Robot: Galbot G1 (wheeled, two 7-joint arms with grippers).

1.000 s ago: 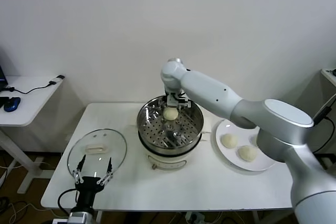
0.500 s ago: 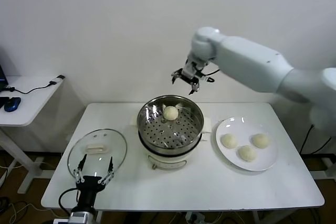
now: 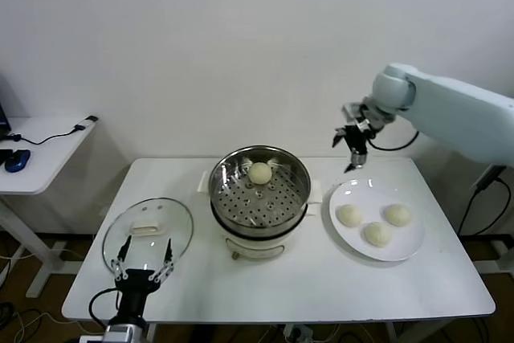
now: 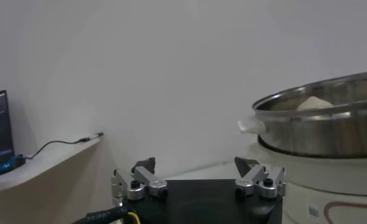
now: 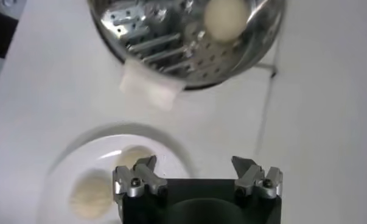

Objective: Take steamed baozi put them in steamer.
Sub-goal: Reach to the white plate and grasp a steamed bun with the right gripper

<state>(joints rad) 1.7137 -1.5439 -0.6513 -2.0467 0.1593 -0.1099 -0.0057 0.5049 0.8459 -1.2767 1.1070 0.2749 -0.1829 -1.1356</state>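
Right claw (image 3: 351, 147) wide open, empty, up in the air just behind the plate (image 3: 405, 248). Three baozi (image 3: 348, 215) on the plate, one more (image 3: 259, 173) already in the steamer (image 3: 259, 190) beside it. Next pick: drop straight down over one bun, close softly, don't squash it. Left claw (image 3: 144, 267) open, parked beside the glass lid (image 3: 148, 233). Wrist view cuts off part of the plate.

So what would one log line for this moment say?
right hand: open, empty, above plate | left hand: open, parked near lid | steamer: one baozi | plate: three baozi
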